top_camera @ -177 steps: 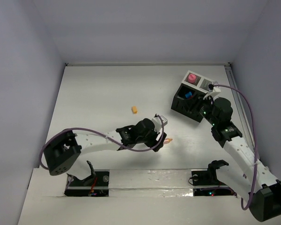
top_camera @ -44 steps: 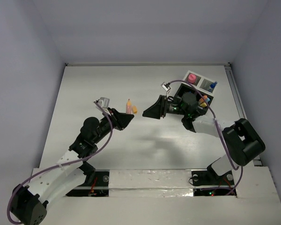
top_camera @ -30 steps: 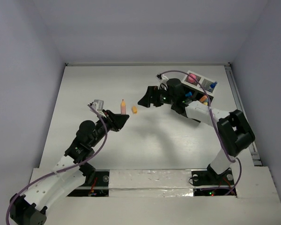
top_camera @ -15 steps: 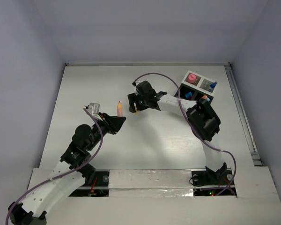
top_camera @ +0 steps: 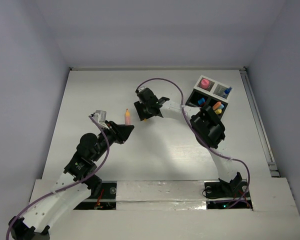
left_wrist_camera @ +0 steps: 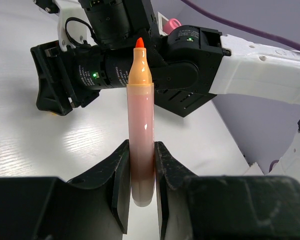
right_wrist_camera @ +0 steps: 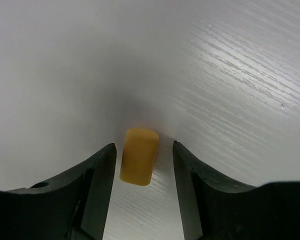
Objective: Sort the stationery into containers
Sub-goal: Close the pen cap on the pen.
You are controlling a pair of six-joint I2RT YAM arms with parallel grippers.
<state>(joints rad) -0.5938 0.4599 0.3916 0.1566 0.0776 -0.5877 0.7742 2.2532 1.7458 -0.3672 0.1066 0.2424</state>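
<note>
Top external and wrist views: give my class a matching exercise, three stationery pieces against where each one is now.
Column A
1. orange-tipped marker
2. yellow block
3. pink round piece

Column B
a. in a compartment of the black box
b. clamped in the left gripper
c. on the table, inside the open right gripper

Pairs: 1-b, 2-c, 3-a

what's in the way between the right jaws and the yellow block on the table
Nothing visible. The yellow block lies on the table between the open right jaws, a bare gap on each side, and no other piece shows near it in the right wrist view.
</note>
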